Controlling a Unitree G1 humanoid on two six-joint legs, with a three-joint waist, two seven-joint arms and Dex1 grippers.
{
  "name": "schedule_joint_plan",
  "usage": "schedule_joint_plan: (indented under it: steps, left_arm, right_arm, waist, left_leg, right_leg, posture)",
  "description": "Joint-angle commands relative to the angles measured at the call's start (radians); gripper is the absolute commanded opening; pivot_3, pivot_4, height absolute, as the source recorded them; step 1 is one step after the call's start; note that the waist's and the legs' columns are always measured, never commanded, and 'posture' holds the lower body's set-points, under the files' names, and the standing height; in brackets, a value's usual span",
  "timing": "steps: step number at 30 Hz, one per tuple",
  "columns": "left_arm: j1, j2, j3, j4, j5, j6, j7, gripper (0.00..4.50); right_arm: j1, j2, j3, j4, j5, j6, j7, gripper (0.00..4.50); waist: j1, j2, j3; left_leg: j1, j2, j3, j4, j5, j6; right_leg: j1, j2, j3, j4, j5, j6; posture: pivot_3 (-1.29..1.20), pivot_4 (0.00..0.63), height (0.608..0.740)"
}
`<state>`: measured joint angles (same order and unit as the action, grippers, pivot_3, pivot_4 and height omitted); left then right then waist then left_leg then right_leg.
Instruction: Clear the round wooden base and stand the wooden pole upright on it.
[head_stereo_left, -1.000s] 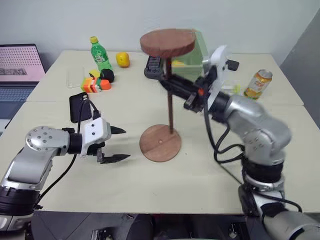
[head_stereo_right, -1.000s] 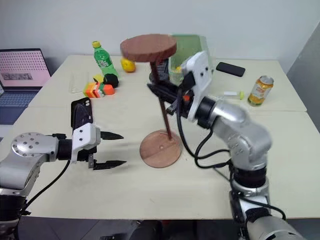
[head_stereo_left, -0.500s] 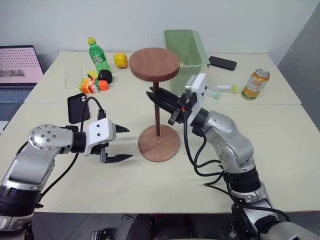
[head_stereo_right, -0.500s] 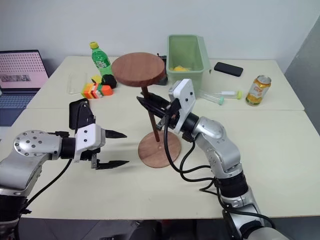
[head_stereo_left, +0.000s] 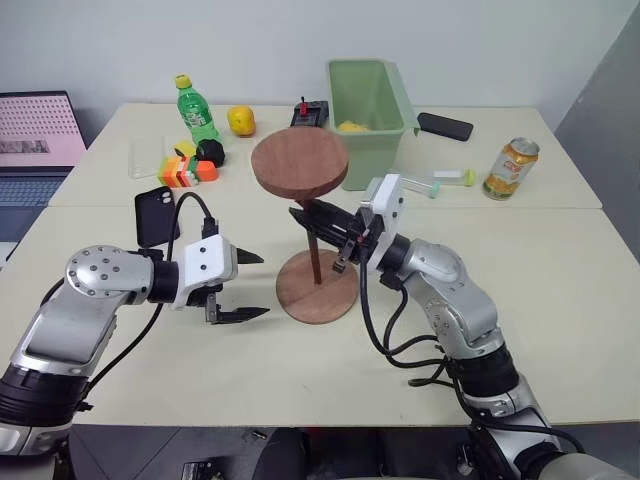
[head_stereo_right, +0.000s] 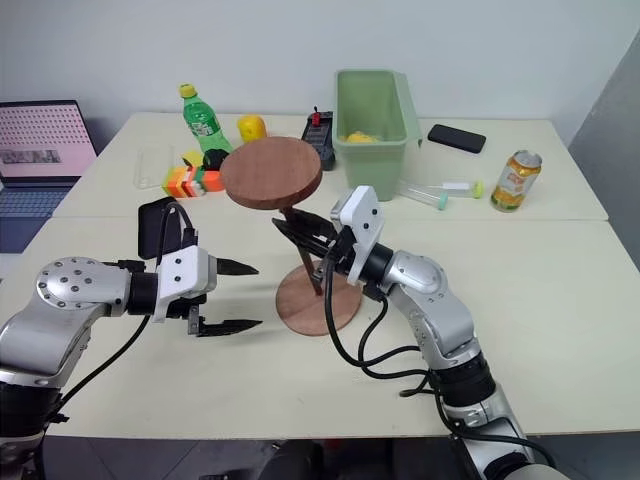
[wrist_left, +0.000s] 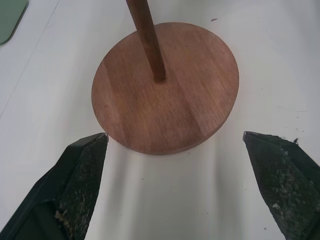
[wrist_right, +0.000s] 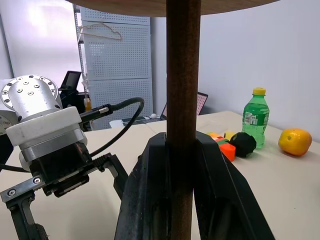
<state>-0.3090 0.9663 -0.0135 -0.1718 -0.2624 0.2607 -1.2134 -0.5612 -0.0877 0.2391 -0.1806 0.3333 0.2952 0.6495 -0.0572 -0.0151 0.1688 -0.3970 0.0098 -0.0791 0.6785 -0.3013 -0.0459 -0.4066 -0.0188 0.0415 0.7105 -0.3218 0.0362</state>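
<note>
The left gripper (head_stereo_left: 243, 286) is held open just left of the base (head_stereo_left: 318, 286), jaws spread wide and apart from it — seemingly ready to steady the disc. On the base, near its centre, the pole (head_stereo_left: 314, 242) is stood almost upright, disc end up. Right of the base, the right gripper (head_stereo_left: 322, 225) is clamped on the shaft — likely to keep it from toppling.

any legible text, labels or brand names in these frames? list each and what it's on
None can be read.
Green bottle: its label print is too small to read.
Orange can: printed, but too blurred to read.
Laptop screen: rows of tiny marks, not legible.
Wooden pole, round wooden base and both grippers: no markings visible.
</note>
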Motion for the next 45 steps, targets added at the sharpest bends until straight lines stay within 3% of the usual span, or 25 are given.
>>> schedule_joint_plan:
  steps: [1,15,45]
  left_arm:
    - [-0.013,0.01,0.01,-0.012,-0.001,-0.005,-0.004,4.5]
    - [-0.035,0.003,0.005,0.008,-0.001,-0.019,-0.007,4.5]
    - [-0.036,-0.001,0.002,0.061,0.024,-0.088,-0.026,4.5]
  right_arm:
    - [0.007,0.011,0.008,-0.016,-0.003,-0.034,0.003,0.24]
    - [0.047,-0.001,0.049,0.041,-0.06,-0.117,0.023,0.24]
    - [0.028,-0.048,0.041,0.042,-0.03,-0.057,0.091,0.24]
  waist:
    - [0.0,0.0,0.0]
    - [0.0,0.0,0.0]
    - [0.0,0.0,-0.001]
  left_leg:
    - [0.0,0.0,0.0,0.0,0.0,0.0]
    - [0.001,0.0,0.0,0.0,0.0,0.0]
    - [0.003,0.0,0.0,0.0,0.0,0.0]
  right_leg:
    - [0.0,0.0,0.0,0.0,0.0,0.0]
    - [0.0,0.0,0.0,0.001,0.0,0.0]
    - [0.002,0.0,0.0,0.002,0.0,0.0]
  posture:
    - [0.0,0.15,0.74]
    - [0.0,0.15,0.74]
    - [0.0,0.15,0.74]
